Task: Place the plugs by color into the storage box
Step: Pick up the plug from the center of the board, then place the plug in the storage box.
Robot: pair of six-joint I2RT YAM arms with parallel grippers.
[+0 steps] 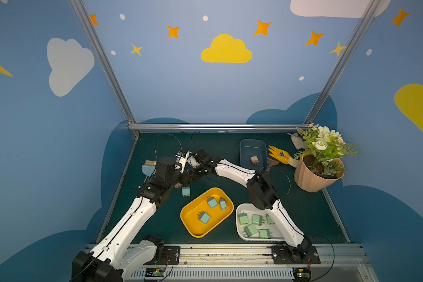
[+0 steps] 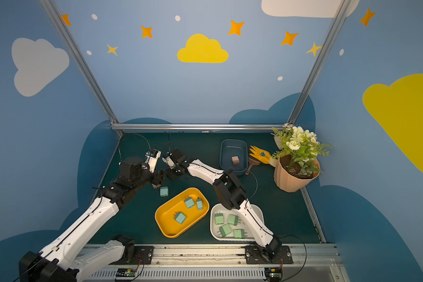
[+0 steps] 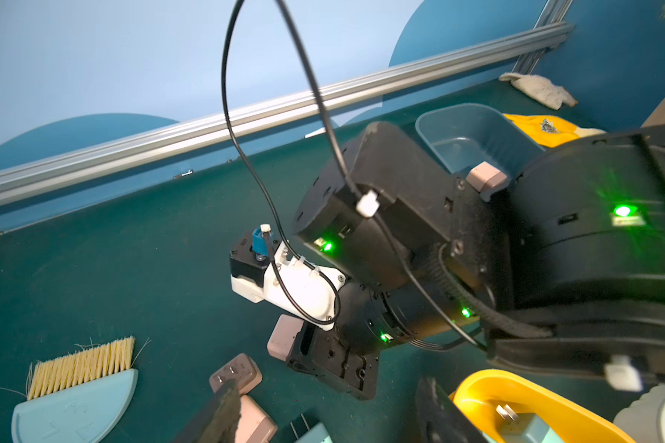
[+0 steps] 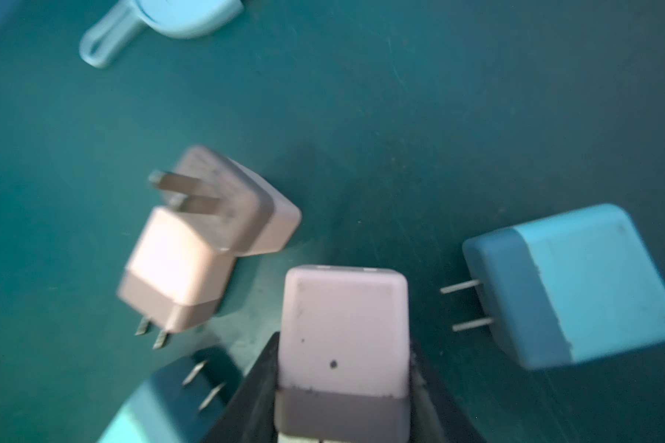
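My right gripper (image 4: 342, 341) is shut on a pink plug (image 4: 342, 326), just above the green mat; the left wrist view shows the same held plug (image 3: 285, 337). Two more pink plugs (image 4: 173, 268) (image 4: 246, 207) and a light-blue plug (image 4: 576, 284) lie loose beside it. My left gripper (image 3: 329, 395) stands open and empty over these loose plugs. In a top view both grippers meet at the mat's left-middle, by a blue plug (image 1: 186, 191). The yellow tray (image 1: 193, 229) holds three bluish plugs, the white tray (image 1: 239, 234) several green ones, the dark-blue bin (image 1: 244, 146) one pink plug (image 1: 254, 160).
A light-blue dustpan with bristles (image 1: 148, 168) lies left of the grippers. At the back right stand a flower pot (image 1: 313, 178), a yellow glove (image 1: 280, 153) and a brush. Blue walls and an aluminium frame enclose the mat.
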